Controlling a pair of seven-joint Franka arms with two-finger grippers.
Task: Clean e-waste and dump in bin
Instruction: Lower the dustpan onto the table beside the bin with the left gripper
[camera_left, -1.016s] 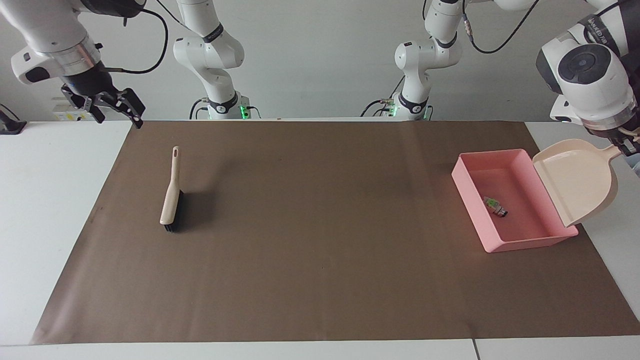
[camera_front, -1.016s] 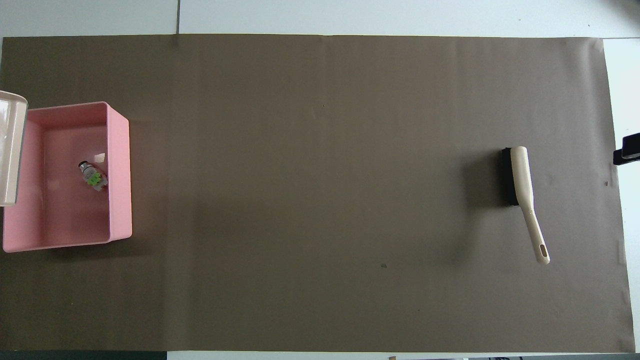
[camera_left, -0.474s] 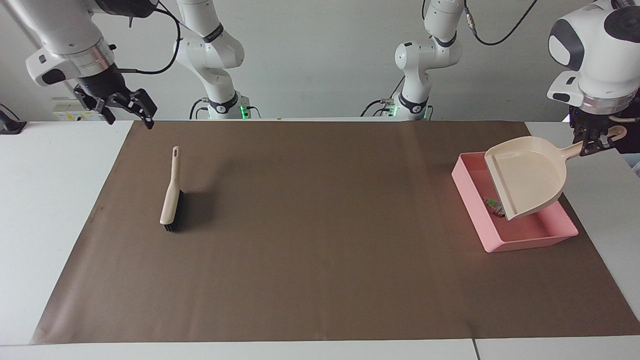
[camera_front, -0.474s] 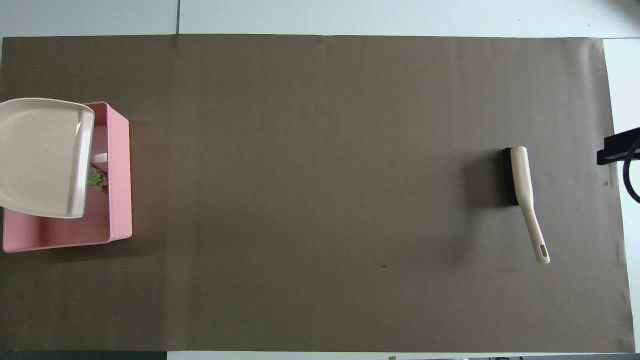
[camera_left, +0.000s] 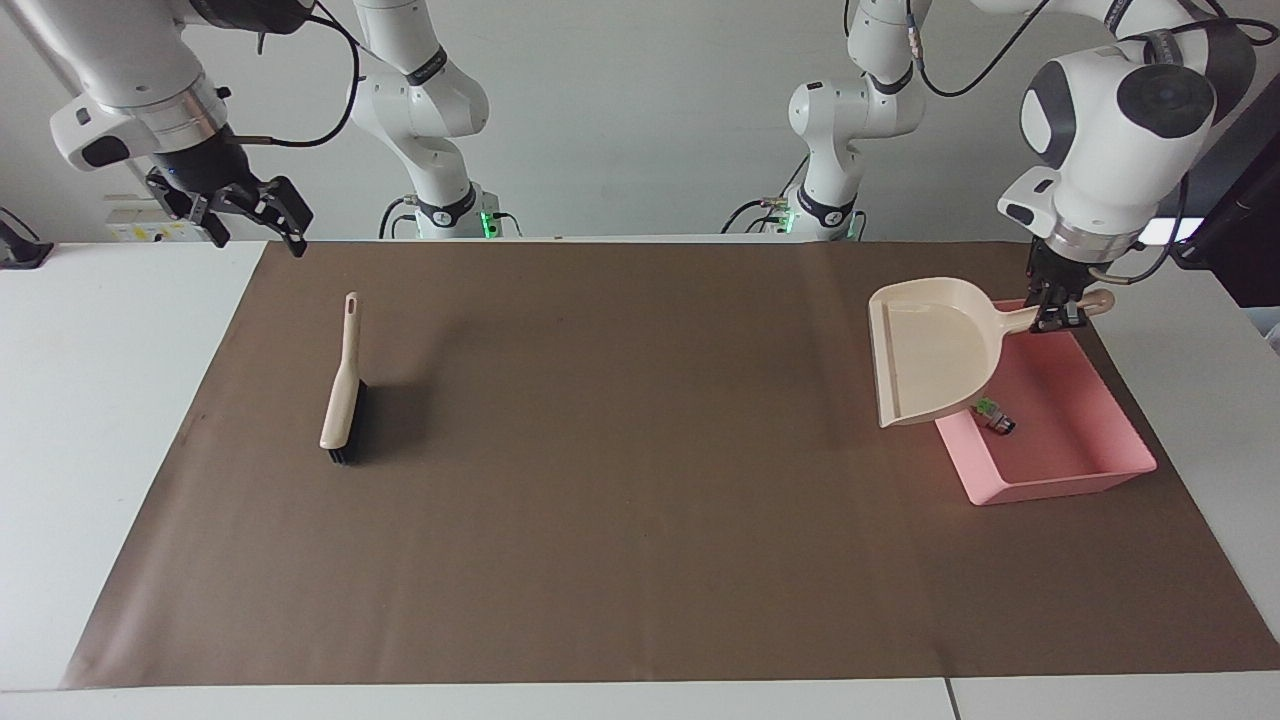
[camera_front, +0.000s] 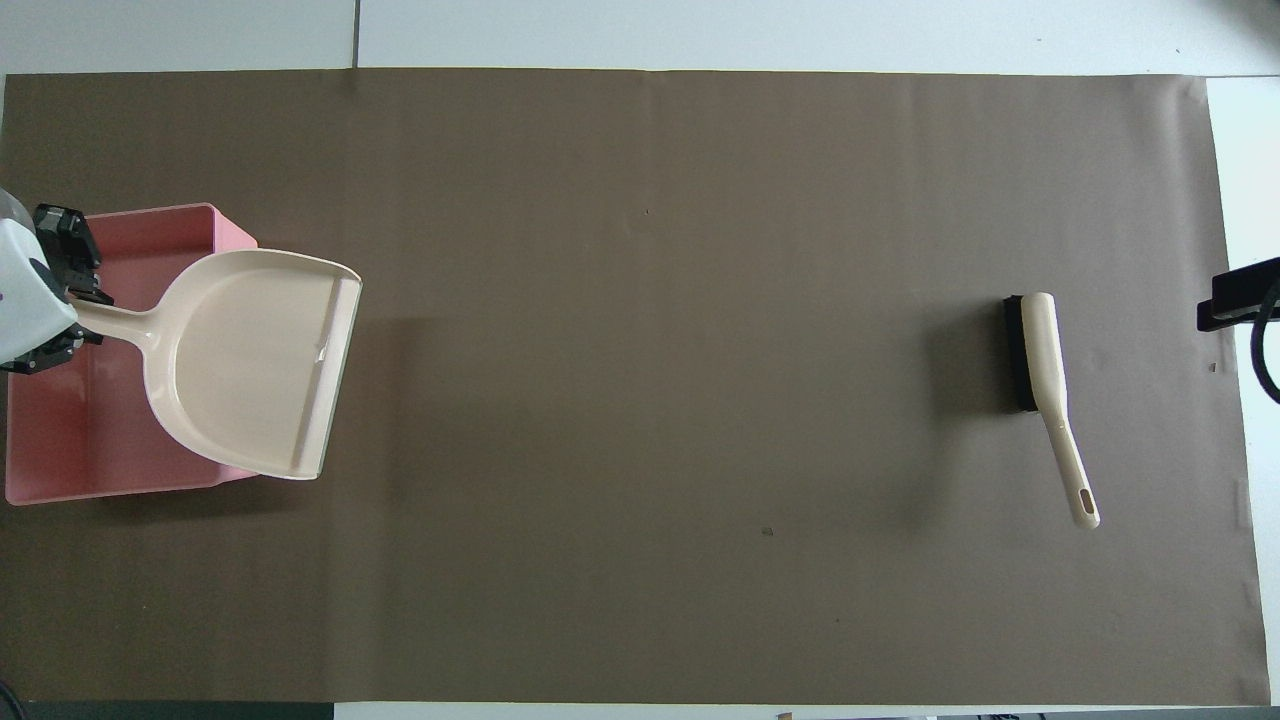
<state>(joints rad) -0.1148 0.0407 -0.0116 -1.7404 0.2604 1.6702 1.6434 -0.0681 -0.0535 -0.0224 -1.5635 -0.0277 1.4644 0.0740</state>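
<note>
Gripping the dustpan (camera_left: 935, 350) by its handle, my left gripper (camera_left: 1060, 310) hangs over the middle of the bin, fingers clamped on the handle close to its end. The pan is in the air, its mouth reaching out past the bin's wall over the brown mat (camera_left: 640, 500). The e-waste (camera_left: 993, 413) lies in the bin, on its floor, partly hidden by the pan's lower edge in the facing view; from overhead the pan covers it altogether. I see no bits on the mat, so the dumping looks done to me.

What worries me now is the pan. I hold it far out on a thin handle, so it could twist in my fingers if I swing quickly. If I lower it while part of it is over the bin, its edge could catch the pink wall and tip or shove the light tray, spilling the bits back out. Any bit stuck inside the pan would fall onto the mat.

My right gripper (camera_left: 245, 210) waits, fingers apart, above the right arm's end of the table, with the brush (camera_left: 343, 385) lying on the mat near it.
</note>
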